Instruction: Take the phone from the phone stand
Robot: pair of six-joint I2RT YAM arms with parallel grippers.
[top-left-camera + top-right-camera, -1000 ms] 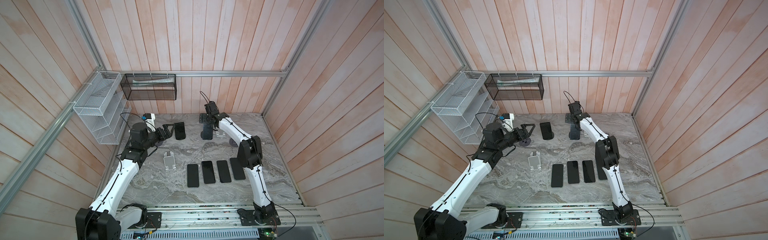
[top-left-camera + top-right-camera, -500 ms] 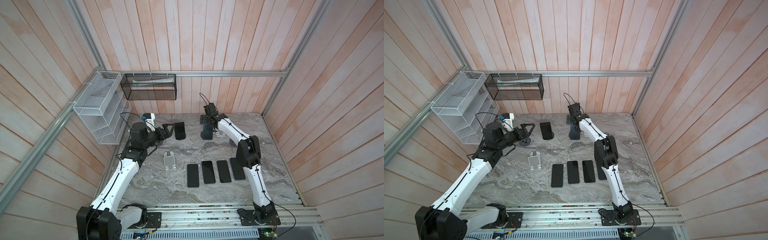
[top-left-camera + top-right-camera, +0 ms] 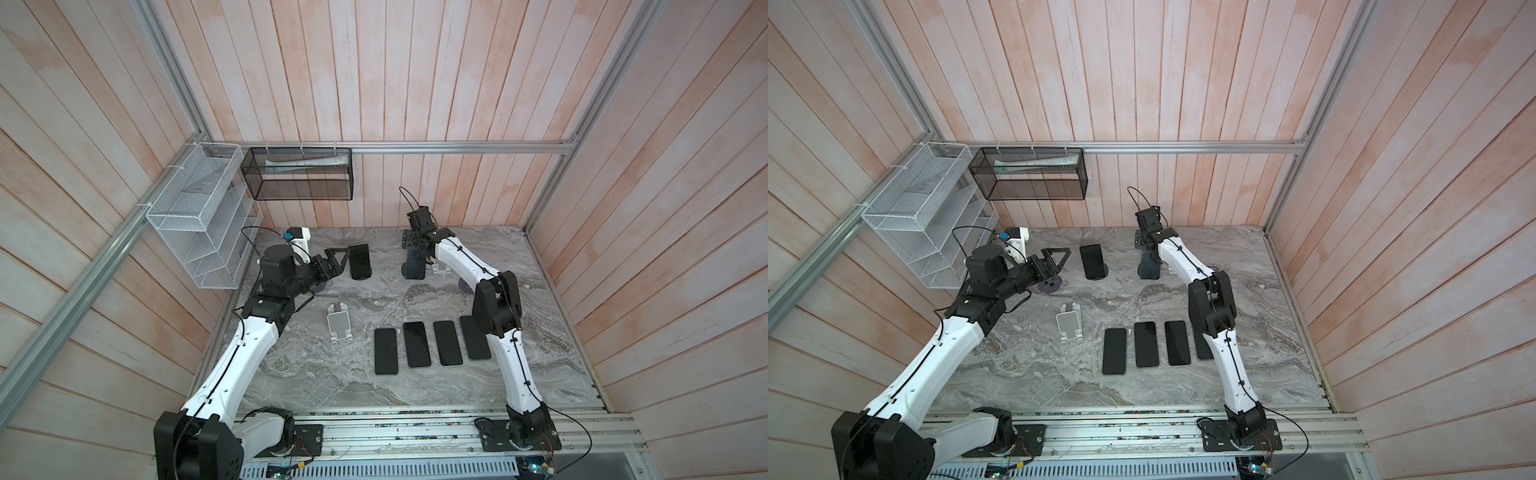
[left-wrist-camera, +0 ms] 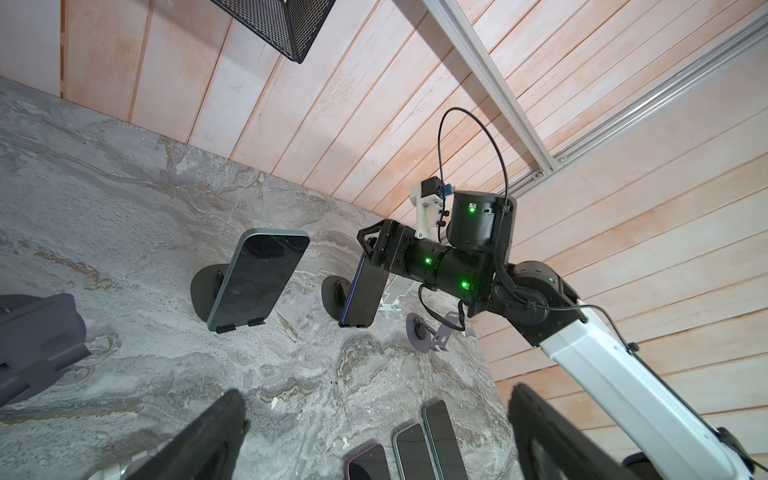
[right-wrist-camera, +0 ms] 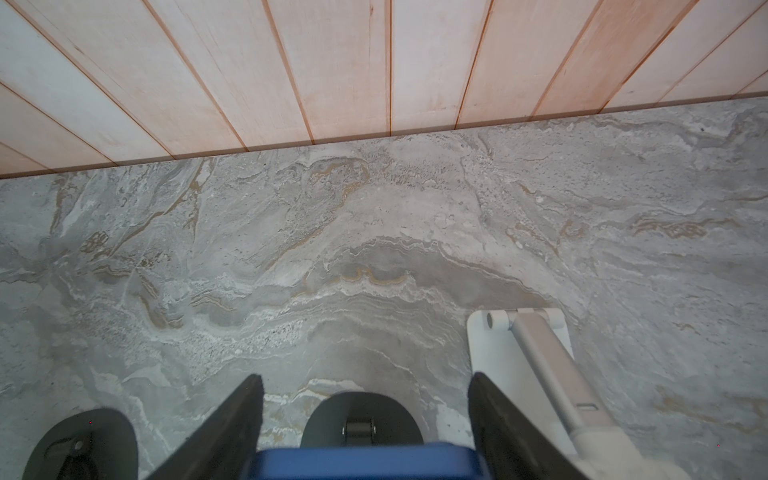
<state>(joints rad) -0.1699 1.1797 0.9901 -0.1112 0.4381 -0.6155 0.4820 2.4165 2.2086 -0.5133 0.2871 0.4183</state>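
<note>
While phone point(image 5: 365, 459) stood on phone stand point(image 5: 360, 409) at table point(image 5: 374, 228) rear, right pincer point(image 5: 365, 378) straddled its top edge, fingers point(image 5: 232, 419) flanking both sides; pinching or not, cannot tell. Left pincer point(image 4: 376, 395) spread wide.

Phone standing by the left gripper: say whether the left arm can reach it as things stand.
Likely yes: the open left gripper sits close beside the phone, facing it, with nothing visible between them.
</note>
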